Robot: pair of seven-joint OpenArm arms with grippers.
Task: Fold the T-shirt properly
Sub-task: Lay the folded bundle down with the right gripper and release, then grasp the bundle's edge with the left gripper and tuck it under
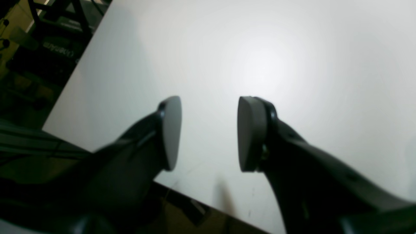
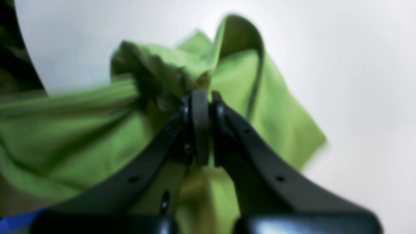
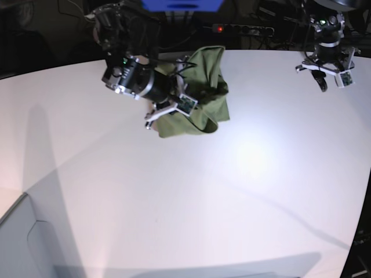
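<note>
The olive-green T-shirt (image 3: 211, 87) lies bunched in a heap near the far edge of the white table (image 3: 174, 202). My right gripper (image 3: 174, 110) is at the heap's left side. Up close in the right wrist view, that right gripper (image 2: 206, 97) is shut on a gathered fold of the T-shirt (image 2: 81, 130), with cloth draping on both sides of the fingers. My left gripper (image 3: 329, 76) hangs at the far right of the table, well away from the cloth. The left gripper (image 1: 208, 130) is open, and only bare table (image 1: 260, 48) shows between its pads.
A power strip (image 3: 243, 29) with a red light and dark equipment sit beyond the far table edge. A blue object (image 3: 182, 4) is at the top behind the right arm. In the left wrist view the table edge (image 1: 74, 74) runs close by, with dark clutter below.
</note>
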